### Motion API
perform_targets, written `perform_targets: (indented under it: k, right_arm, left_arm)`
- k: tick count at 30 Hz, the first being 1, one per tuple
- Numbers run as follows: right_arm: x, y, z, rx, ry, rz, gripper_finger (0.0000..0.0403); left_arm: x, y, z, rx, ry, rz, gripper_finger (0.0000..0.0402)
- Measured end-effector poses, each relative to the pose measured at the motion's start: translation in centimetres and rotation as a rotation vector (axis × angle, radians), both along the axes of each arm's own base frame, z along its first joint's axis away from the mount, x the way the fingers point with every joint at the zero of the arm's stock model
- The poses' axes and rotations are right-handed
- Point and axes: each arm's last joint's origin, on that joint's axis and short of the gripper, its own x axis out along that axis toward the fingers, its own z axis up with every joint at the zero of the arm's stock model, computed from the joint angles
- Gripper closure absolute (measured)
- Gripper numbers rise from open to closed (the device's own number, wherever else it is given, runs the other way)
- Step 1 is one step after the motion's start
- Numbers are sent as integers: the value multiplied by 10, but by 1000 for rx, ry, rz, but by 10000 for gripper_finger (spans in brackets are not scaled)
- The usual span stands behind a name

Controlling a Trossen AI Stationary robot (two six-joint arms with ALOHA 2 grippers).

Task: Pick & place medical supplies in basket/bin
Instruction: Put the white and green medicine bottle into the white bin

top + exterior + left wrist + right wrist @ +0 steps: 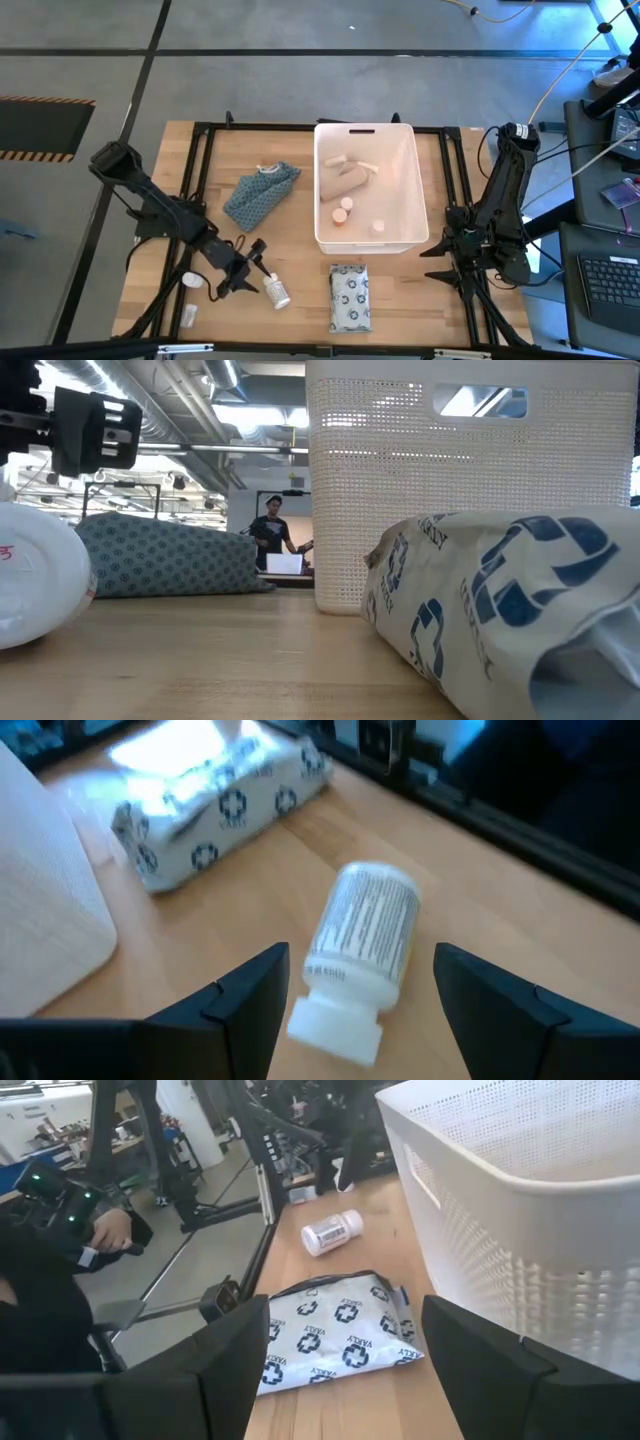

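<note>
A white pill bottle (365,945) lies on its side on the table near the near edge, also seen in the high view as the bottle (276,292). My left gripper (365,1020) is open just above it, one finger on either side of the cap end, touching nothing. The white soft pack with blue crosses (350,298) lies flat in front of the white basket (420,190). In the basket are a beige bandage roll (340,180) and small bottles (343,210). My right gripper (355,1370) hangs open to the right of the basket, facing the pack (330,1340).
A teal patterned pouch (260,195) lies left of the basket. Two small white items (190,283) sit near the table's near left corner. A black frame runs around the table edges. A person (272,528) stands far behind the table. Bare wood shows between pouch and bottle.
</note>
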Motion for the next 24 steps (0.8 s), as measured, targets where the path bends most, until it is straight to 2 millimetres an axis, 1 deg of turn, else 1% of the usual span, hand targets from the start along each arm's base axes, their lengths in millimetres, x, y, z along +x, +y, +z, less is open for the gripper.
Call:
perform_targets:
  k: [5, 18, 21, 24]
  right_arm:
    - [0, 0, 0, -1, 0, 0, 139]
    - [0, 0, 0, -3, 0, 0, 139]
    - [0, 0, 0, -4, 0, 0, 139]
    - [0, 0, 0, -4, 0, 0, 139]
  left_arm:
    - [-3, 2, -4, -51, -62, -3, 160]
    - [-4, 3, -6, -40, -54, -6, 157]
    - [-5, 3, -8, -51, -21, 8, 143]
    - [-6, 4, -11, -64, 30, 32, 113]
